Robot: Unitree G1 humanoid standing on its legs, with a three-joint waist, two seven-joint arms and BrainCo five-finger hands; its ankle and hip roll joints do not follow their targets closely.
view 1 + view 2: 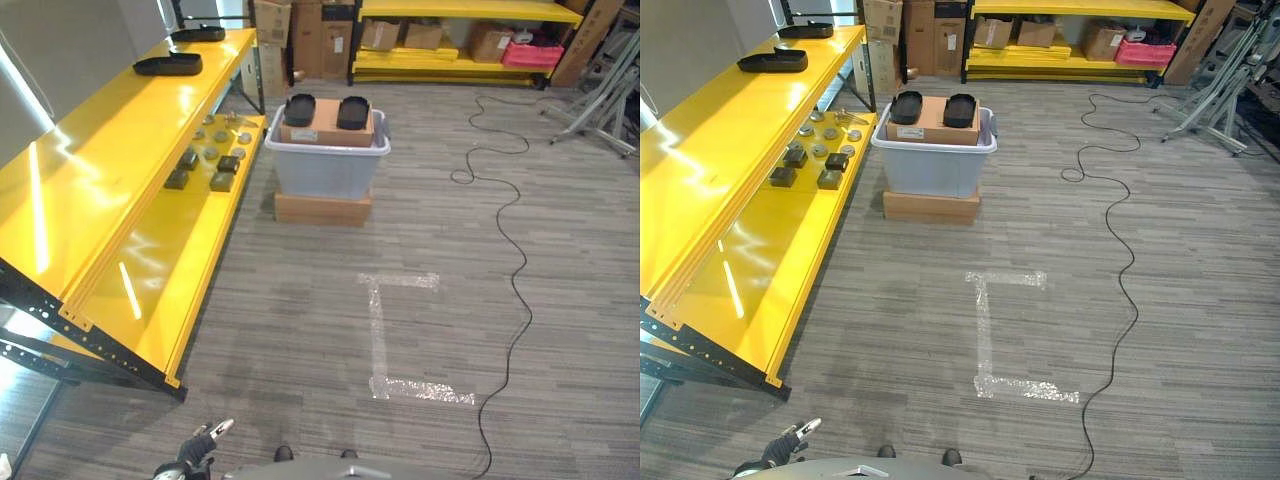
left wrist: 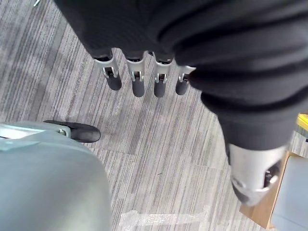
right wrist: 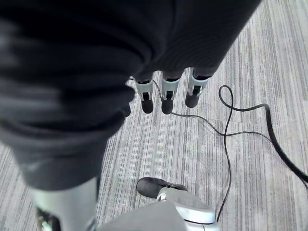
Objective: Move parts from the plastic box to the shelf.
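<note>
Running along the left, a long glossy yellow metal shelf (image 1: 120, 190) carries small dark metal parts (image 1: 210, 160) on its lower level, two black trays higher up. Beside its far end, a translucent grey plastic box (image 1: 327, 165) sits on a flat cardboard carton. Both the left hand (image 2: 139, 77) and right hand (image 3: 166, 94) hang with fingers straight and empty over the striped grey floor.

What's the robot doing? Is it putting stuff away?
Not yet. Both hands hang open over the floor and hold nothing: the left hand and the right hand. The plastic box stands ahead on a cardboard box, with two black trays on another carton across its top. Small parts already lie on the yellow shelf to the robot's left.
</note>
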